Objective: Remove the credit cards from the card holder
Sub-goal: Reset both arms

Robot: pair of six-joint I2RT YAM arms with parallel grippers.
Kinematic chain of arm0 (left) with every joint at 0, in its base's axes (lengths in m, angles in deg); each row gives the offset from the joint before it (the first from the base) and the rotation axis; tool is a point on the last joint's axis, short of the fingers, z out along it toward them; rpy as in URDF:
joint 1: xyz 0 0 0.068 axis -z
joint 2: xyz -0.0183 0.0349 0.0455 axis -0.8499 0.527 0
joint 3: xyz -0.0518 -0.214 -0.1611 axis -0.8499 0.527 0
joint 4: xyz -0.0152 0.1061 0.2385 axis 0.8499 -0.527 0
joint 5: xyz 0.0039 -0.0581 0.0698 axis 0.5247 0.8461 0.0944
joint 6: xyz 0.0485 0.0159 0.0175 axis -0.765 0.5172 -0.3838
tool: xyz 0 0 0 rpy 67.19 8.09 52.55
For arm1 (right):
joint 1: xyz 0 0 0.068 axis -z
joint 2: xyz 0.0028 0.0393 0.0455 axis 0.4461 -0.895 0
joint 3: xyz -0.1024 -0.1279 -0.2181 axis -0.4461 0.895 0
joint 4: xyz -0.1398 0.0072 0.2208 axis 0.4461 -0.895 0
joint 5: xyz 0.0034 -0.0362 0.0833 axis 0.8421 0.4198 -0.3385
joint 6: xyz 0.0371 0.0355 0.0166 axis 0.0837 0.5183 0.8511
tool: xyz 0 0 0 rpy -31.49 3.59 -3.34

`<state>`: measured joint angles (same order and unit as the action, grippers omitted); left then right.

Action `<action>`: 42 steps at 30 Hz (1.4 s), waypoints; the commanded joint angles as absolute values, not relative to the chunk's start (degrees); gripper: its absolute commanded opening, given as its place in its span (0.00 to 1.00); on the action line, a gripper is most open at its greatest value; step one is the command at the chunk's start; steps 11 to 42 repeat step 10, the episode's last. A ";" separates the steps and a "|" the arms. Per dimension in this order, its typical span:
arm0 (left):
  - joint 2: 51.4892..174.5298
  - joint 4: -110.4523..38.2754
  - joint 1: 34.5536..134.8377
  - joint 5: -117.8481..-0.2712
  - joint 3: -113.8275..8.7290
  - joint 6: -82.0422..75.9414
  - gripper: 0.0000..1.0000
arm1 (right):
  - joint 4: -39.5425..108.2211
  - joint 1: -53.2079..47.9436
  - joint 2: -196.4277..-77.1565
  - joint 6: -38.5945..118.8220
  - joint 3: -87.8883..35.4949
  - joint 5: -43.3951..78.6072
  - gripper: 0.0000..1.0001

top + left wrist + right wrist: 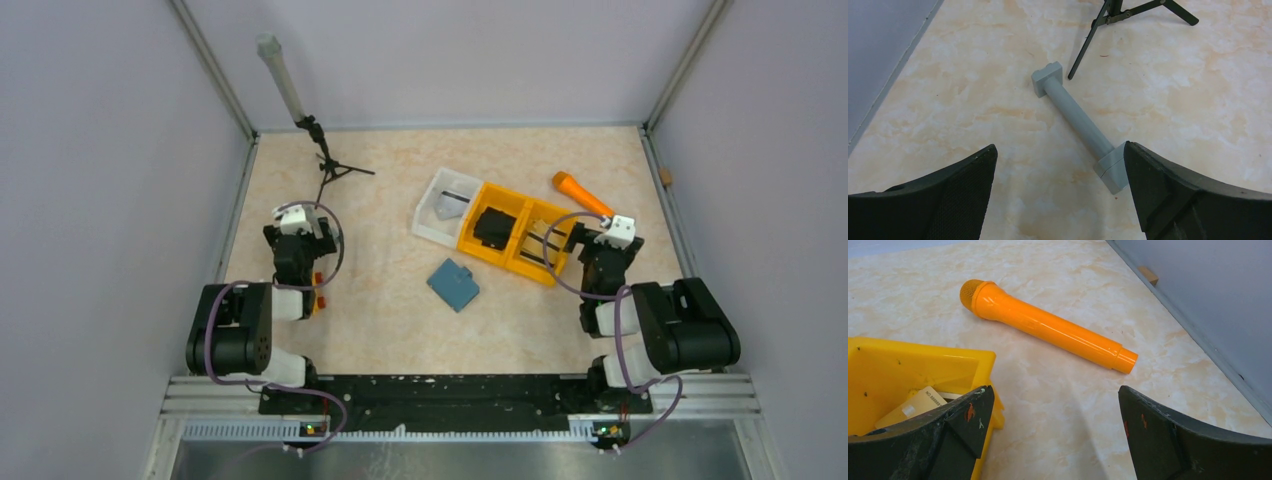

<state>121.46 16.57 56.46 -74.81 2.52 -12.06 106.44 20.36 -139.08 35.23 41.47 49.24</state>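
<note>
The card holder [454, 284], a flat teal-blue rectangle, lies folded shut on the table between the two arms, and no credit cards show at it. My left gripper [298, 222] hovers far to its left, open [1059, 150], with a grey rod on the table between the fingers. On the other side, my right gripper [612, 232] stands open [1055, 390] beside the yellow bin's right end, over bare table. Both grippers are well apart from the card holder. A beige card with printed digits [913, 407] lies inside the yellow bin.
A yellow divided bin [520, 197] holding a black object [492, 226] adjoins a white tray [445, 205]. An orange toy microphone [1048, 327] lies behind the right gripper. A grey rod with block ends [1078, 122] lies by the left gripper, near a black tripod [335, 165].
</note>
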 commanded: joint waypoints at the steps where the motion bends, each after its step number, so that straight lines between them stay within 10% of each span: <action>1: 121.27 19.99 56.12 -73.77 1.42 -12.66 0.99 | 107.78 20.47 -139.57 35.41 39.95 48.58 0.99; 42: 121.23 19.79 56.13 -73.73 1.24 -12.60 0.99 | 107.81 20.50 -139.56 35.34 39.95 48.56 0.99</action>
